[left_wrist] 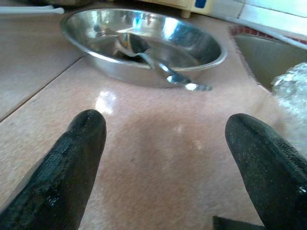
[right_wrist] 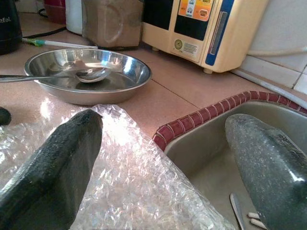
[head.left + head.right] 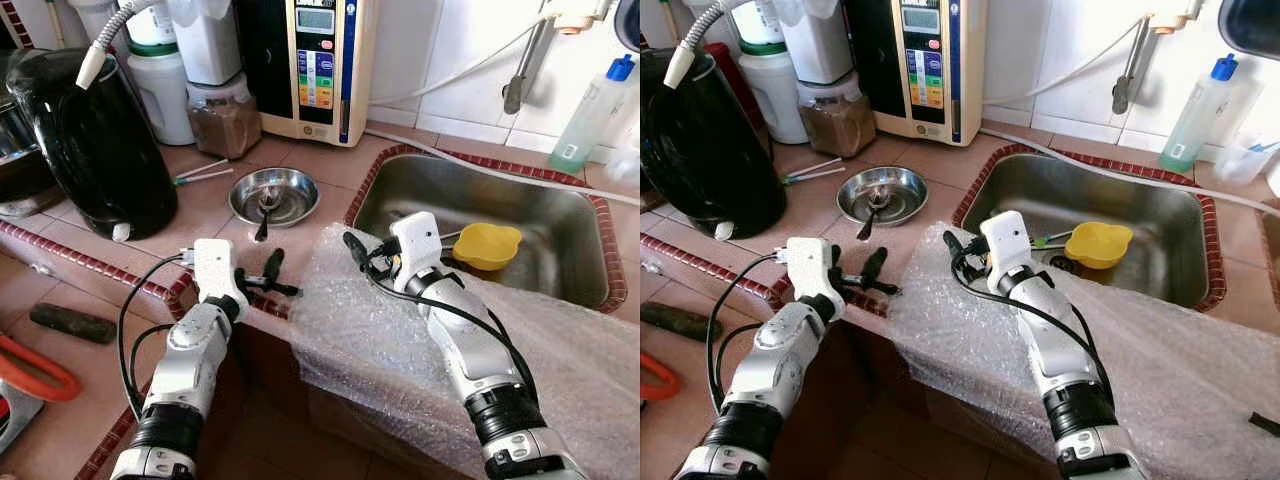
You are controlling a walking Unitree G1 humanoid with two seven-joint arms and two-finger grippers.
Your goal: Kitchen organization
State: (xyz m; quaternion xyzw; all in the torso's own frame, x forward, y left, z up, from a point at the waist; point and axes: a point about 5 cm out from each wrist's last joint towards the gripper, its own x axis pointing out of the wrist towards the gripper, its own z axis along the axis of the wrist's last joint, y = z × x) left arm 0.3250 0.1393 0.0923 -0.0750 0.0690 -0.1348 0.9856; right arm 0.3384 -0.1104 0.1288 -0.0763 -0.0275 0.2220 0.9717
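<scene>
Both grippers gape empty: your left gripper (image 3: 268, 274) faces the far steel bowl (image 3: 274, 194) and its spoon (image 1: 158, 64); your right gripper (image 3: 372, 262) could snag the bubble wrap (image 3: 350, 330) draping the tabletop's (image 3: 205, 215) near edge.

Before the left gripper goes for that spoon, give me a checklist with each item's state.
1. Left gripper open: ok, fingers spread.
2. Spoon in reach direction: ok, it lies in the steel dish straight ahead.
3. Path over the counter free: ok.
4. Spoon handle graspable: ok, it overhangs the dish rim.
5. Right gripper clear of the path: ok, over the bubble wrap.
6. Dish will stay put: cannot tell.
</scene>
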